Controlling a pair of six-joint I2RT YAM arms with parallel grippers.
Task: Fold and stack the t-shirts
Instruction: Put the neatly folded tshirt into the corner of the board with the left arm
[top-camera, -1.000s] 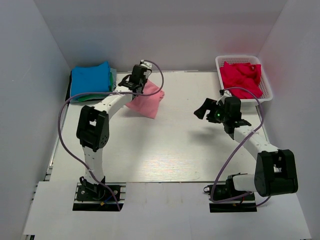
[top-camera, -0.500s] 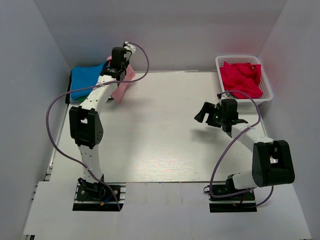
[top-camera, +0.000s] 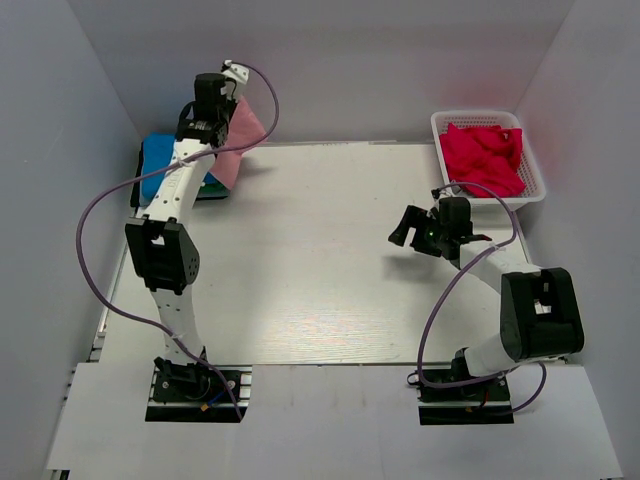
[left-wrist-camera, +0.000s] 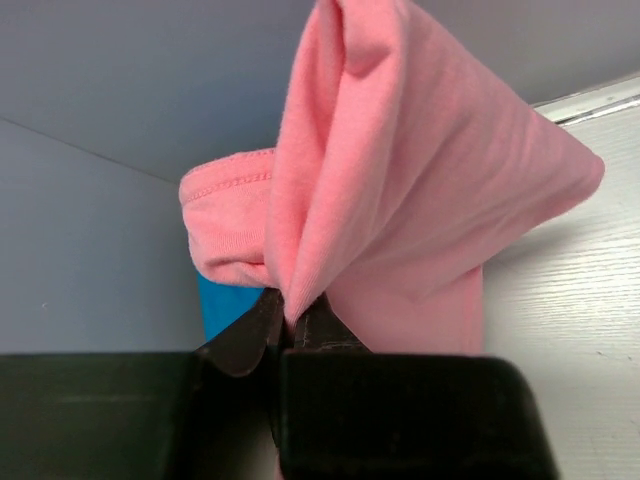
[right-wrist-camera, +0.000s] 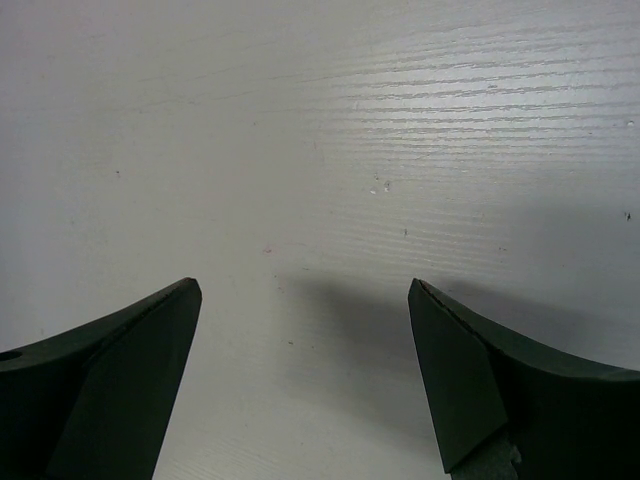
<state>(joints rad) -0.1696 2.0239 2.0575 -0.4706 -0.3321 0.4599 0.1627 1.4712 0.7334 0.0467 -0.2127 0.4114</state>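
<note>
From the top camera, your left end effector (top-camera: 222, 108) is high over the far-left corner of the bench (top-camera: 330, 290), with the salmon pink t-shirt (top-camera: 243, 130) hanging from it in a folded bundle just above the bright blue t-shirt (top-camera: 162, 162), which lies folded flat in that corner. The arm hides whatever is under the blue one. The crimson red t-shirt (top-camera: 482, 158) lies crumpled in the white lattice basket (top-camera: 478, 114) at the far-right corner, so I judge the pink one about to be stacked and the red one not yet folded. Your right end effector (top-camera: 408, 225) hovers near the right edge, short of the basket, and holds nothing. At the left wrist, the fingers are pinched tight on a gathered fold of the pink t-shirt, with a strip of blue below it. At the right wrist, the fingers (right-wrist-camera: 120, 390) stand wide apart over bare bench. No brand, label or writing can be read in any view.
</note>
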